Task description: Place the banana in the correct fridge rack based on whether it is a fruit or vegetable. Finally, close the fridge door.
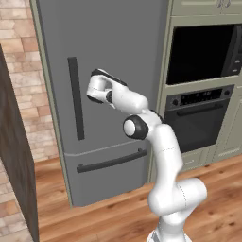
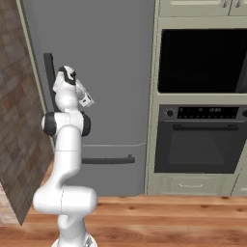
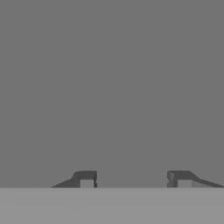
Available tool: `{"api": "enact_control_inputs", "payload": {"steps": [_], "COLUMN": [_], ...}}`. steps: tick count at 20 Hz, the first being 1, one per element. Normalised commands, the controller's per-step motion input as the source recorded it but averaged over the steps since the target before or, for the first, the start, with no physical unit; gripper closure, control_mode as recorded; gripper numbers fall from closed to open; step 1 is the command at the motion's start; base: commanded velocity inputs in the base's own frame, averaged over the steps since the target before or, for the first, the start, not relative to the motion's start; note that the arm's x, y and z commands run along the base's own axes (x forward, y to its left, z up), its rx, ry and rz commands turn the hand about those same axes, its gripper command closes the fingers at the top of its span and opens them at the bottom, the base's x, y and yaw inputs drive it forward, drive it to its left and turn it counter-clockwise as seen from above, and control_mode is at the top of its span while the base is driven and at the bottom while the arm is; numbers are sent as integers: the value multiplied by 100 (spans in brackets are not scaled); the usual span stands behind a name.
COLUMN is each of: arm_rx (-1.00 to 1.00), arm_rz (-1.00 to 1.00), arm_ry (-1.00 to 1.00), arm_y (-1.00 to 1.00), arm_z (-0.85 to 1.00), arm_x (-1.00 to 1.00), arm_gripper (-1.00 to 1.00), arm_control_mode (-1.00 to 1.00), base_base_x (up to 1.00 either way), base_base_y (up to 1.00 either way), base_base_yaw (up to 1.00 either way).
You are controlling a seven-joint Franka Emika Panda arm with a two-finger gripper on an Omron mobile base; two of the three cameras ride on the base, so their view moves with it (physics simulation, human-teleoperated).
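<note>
The tall grey fridge door (image 1: 118, 42) (image 2: 111, 53) stands shut, its dark vertical bar handle (image 1: 75, 99) (image 2: 49, 72) on the left. My gripper (image 1: 94, 85) (image 2: 81, 95) is up against the door face, just right of the handle at mid height. In the hand view the gripper (image 3: 133, 179) faces flat grey door surface at close range. Its two dark fingertips (image 3: 86, 178) stand apart with nothing between them. The banana and the fridge rack are hidden behind the shut door.
Below the door is the drawer front with a horizontal handle (image 1: 111, 160) (image 2: 108, 160). A built-in oven (image 1: 198, 118) (image 2: 202, 140) stands to the right. A brick wall (image 1: 23, 94) (image 2: 24, 120) and a dark panel (image 1: 16, 165) close in on the left. Wooden floor (image 2: 169, 217) lies in front.
</note>
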Motion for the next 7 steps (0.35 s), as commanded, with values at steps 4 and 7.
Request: {"api": "enact_control_inputs", "payload": {"steps": [4,7], "arm_rx": [-2,-7], "arm_rz": [-16,-18], "arm_ry": [14,16], "arm_y": [0,0], "arm_z": [0,-8], "arm_x": [56,10], "arm_gripper": [-100,-100], "arm_control_mode": [-100,-100], "base_base_x": [0,0], "base_base_y": [0,0], "base_base_yaw": [0,0]}}
